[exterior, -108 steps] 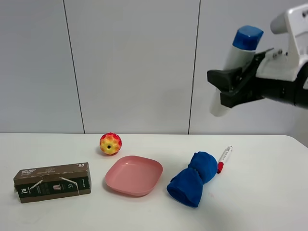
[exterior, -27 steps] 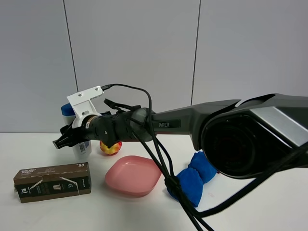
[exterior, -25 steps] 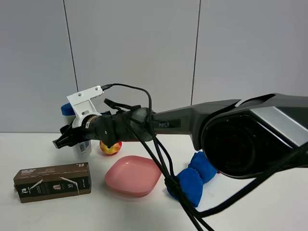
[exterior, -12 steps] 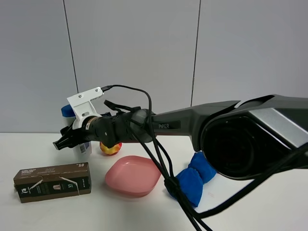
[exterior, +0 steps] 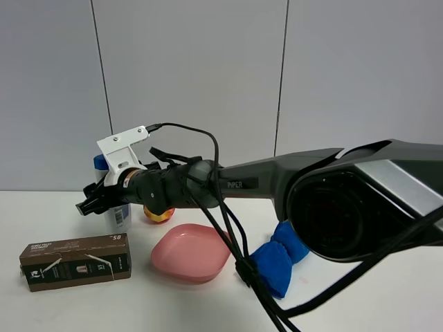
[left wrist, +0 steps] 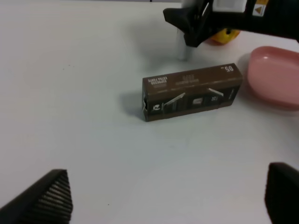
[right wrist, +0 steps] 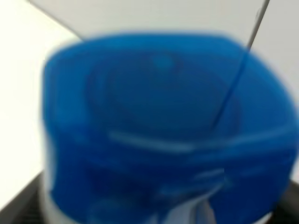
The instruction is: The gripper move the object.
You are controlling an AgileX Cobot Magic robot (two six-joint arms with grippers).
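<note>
The object, a tall white bottle (exterior: 120,216) with a blue cap, stands about upright at the back left of the table, beside the ball. My right gripper (exterior: 93,200) has reached across from the right and is opening around the bottle's upper part. Its white bracket sits on top. The right wrist view is filled by the blurred blue cap (right wrist: 159,121). The left wrist view shows the right gripper (left wrist: 189,21) over the bottle's white base (left wrist: 184,50). My left gripper (left wrist: 168,198) is open and empty, with its fingertips wide apart over bare table in front of the box.
A brown box (exterior: 75,261) lies at the front left, close to the bottle. A pink plate (exterior: 190,252) sits mid-table, with a red-yellow ball (exterior: 158,214) behind it. A blue cloth (exterior: 277,259) lies to the right. My right arm and its cables span the table.
Over four seconds my right arm carried the bottle from high on the right across to the back left. In the last second the bottle came more upright and a little lower.
</note>
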